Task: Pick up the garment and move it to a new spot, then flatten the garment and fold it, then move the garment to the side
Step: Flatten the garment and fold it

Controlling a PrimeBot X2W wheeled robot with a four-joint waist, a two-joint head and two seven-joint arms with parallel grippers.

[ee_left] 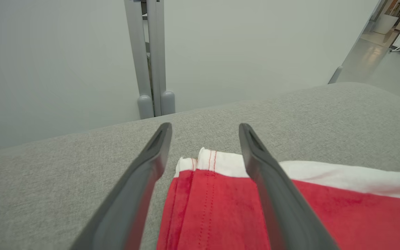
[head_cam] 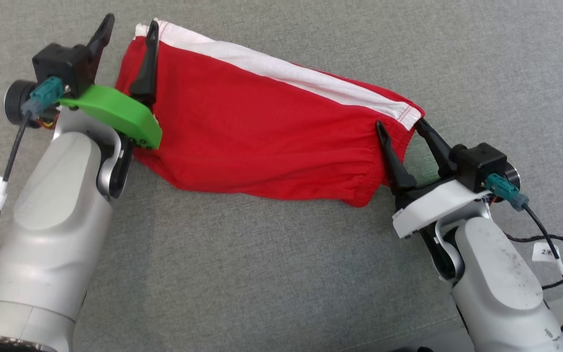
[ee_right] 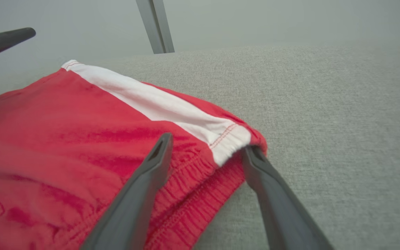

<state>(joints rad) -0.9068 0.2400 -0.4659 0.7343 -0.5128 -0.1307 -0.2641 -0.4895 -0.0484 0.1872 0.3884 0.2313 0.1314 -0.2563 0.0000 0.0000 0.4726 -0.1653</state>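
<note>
The red garment [head_cam: 262, 132] lies spread on the grey cushion [head_cam: 281, 274], doubled over, with a white stripe [head_cam: 281, 68] along its far edge. Its long axis runs straight from one pair of jaws to the other, so each arm faces one short end. At the left gripper [head_cam: 130, 23] the jaws stand spread and hold nothing. In the left wrist view the left gripper [ee_left: 205, 126] has the hemmed corner between its fingers: the inner finger lies over the red cloth and the outer one over bare cushion just beside the edge. The right gripper [head_cam: 399, 124] is likewise wide apart and empty. In the right wrist view the right gripper [ee_right: 207, 142] has the striped, gathered corner in the gap, with one finger above the cloth and the other just off its edge. Whether any finger touches the fabric I cannot tell. Neither arm is clearly nearer, since both sit at the garment's ends with the body of the cloth stretching away between them. The cloth lies fairly flat, with some rumpling near the right end, so the flattening looks largely done. A fold would probably mean closing on these two end corners and carrying them across the long axis toward the robot. Because each pair of jaws straddles the cloth's edge, a pinch may catch only the top layer.
</note>
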